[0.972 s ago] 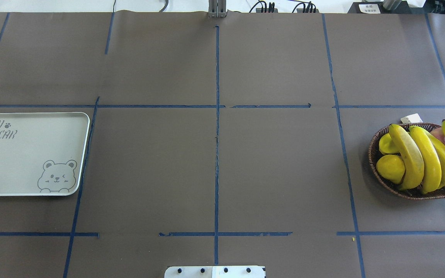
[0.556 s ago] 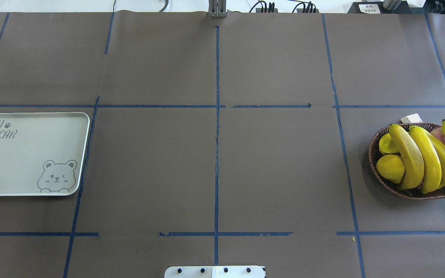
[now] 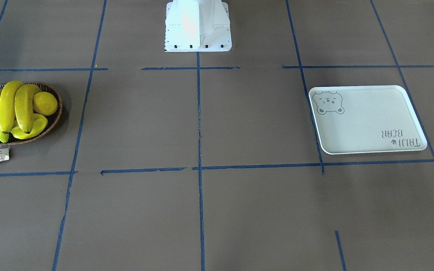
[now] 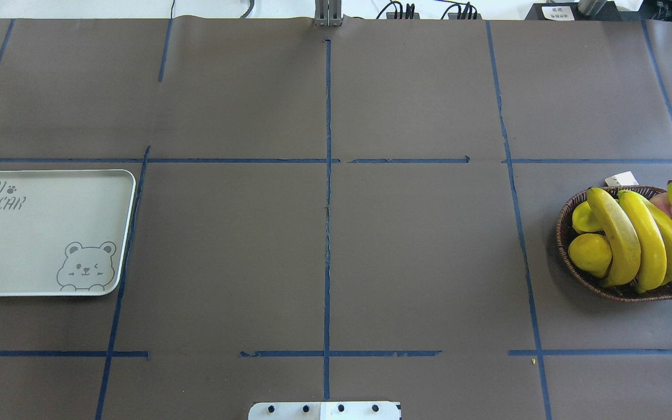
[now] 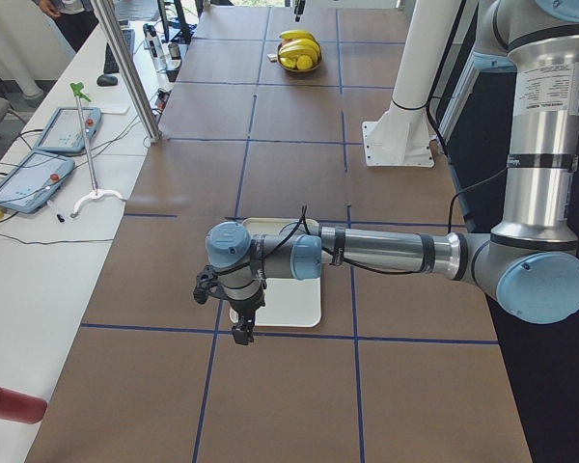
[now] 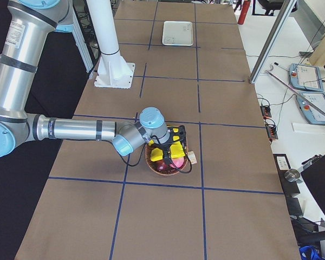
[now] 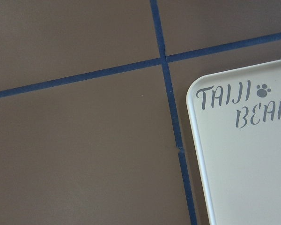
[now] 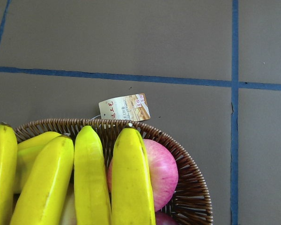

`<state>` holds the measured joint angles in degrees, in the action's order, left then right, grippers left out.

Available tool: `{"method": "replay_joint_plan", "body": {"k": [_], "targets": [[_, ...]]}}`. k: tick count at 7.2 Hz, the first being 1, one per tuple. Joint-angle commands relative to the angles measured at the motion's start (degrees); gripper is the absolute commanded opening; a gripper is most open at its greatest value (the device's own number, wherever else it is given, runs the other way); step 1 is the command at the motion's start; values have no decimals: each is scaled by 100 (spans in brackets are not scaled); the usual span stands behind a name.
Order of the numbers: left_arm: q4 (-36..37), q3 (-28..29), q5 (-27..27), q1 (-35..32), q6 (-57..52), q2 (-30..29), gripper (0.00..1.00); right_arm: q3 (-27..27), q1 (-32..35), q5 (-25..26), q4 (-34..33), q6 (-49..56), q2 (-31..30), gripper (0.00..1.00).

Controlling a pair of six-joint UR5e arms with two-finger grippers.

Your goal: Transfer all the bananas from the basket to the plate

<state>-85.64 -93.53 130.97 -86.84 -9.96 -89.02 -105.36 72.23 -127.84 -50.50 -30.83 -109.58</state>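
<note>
Four yellow bananas (image 4: pixel 645 239) lie side by side across a brown wicker basket (image 4: pixel 563 233) at the table's right edge; they also show in the front view (image 3: pixel 6 105) and the right wrist view (image 8: pixel 89 183). The cream plate (image 4: pixel 32 233) with the bear face lies bare at the left edge. In the exterior left view, my left gripper (image 5: pixel 243 328) hangs above the plate's (image 5: pixel 289 304) outer edge. In the exterior right view, my right gripper (image 6: pixel 165 147) hangs over the basket. I cannot tell whether either is open or shut. Neither wrist view shows fingers.
A round lemon (image 4: pixel 590 255) and another yellow fruit (image 4: pixel 584 219) sit in the basket's left side, and a pink apple (image 8: pixel 159 168) lies under the bananas. A paper tag (image 8: pixel 124 107) lies beside the basket. The white robot base (image 3: pixel 198 26) stands at the near table edge.
</note>
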Motion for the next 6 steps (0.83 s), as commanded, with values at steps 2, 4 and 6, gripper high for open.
{"method": "replay_joint_plan", "body": {"k": [2, 4, 6], "targets": [[3, 1, 8, 0, 3, 8, 100, 312, -752, 558, 102, -46, -2, 98], [3, 1, -1, 0, 3, 8, 100, 349, -938, 637, 120, -55, 15, 98], [3, 1, -1, 0, 3, 8, 100, 341, -965, 602, 120, -55, 24, 90]]}}
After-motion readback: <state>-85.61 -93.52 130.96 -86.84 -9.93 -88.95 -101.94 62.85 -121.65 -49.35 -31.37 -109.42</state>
